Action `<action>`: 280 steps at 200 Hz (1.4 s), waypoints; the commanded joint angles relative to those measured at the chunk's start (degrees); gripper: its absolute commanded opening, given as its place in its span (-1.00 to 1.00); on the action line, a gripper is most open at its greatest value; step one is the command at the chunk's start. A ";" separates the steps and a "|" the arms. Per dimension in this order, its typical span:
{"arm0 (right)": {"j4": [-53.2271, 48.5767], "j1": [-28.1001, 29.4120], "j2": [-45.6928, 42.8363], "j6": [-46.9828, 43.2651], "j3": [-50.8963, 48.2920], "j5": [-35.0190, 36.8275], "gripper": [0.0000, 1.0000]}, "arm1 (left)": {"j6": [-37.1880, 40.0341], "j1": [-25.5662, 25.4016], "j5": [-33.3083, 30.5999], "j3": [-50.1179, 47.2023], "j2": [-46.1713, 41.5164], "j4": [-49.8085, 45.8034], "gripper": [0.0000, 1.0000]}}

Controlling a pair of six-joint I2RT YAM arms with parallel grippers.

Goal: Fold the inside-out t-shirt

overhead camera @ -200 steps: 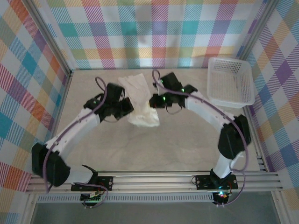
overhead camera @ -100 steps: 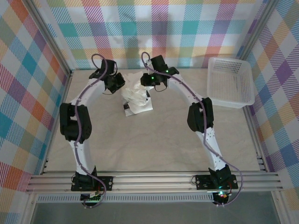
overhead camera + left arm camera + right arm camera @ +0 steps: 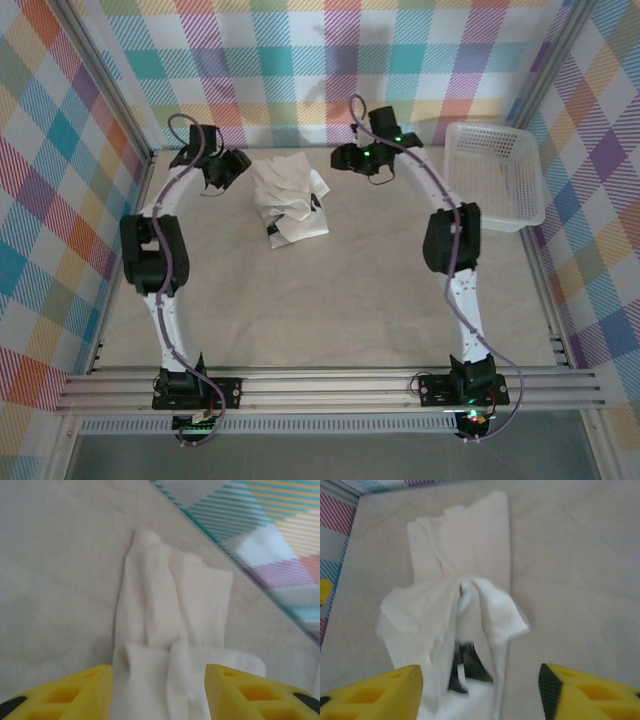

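The white t-shirt point(image 3: 290, 198) now lies let go in a bunched, creased heap on the tabletop point(image 3: 330, 300), in the upper middle of the overhead view, near the checked back wall point(image 3: 330, 60). A second ago it hung as a longer strip nearer the centre of the tabletop, with both arms bent low and pressed in on either side of it. Half a second ago it had been carried toward the wall and the two arms were crowded over its far end. Since then they have drawn off to the sides. The left end effector point(image 3: 236, 163) sits toward the upper left, clear of the cloth, and the right end effector point(image 3: 345, 158) toward the upper right, also clear of it. Both have spread their jaws about halfway and have hold of nothing. From the left wrist, the yellow fingers point(image 3: 75, 692) stand wide apart with the folded cloth lying flat on the tabletop beyond them. From the right wrist the gap looks much the same, with a loose flap of the shirt humped up and a dark patch point(image 3: 467, 665) showing beneath it at the near end. The white mesh basket point(image 3: 495, 215) at the upper right has not moved.
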 commanded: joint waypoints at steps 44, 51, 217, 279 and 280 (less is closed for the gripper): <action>9.01 6.22 -4.61 1.15 -22.03 -4.66 0.09 | -2.88 -7.56 4.34 -28.29 -10.05 10.79 -0.03; 9.70 6.64 -3.45 1.49 -21.67 -4.49 0.10 | -3.15 -8.36 5.17 -28.47 -9.01 11.56 -0.03; 8.20 17.13 -37.66 7.43 -69.72 -3.39 -0.20 | -14.64 -30.15 1.03 -54.30 -38.37 0.17 0.23; 11.66 18.03 -48.29 13.09 -72.25 -3.66 -0.05 | -12.64 -27.81 -5.79 -48.02 -39.40 -4.98 0.37; 11.88 18.10 -48.39 13.16 -72.31 -3.53 -0.03 | -12.72 -27.80 -5.78 -48.07 -39.38 -4.65 0.39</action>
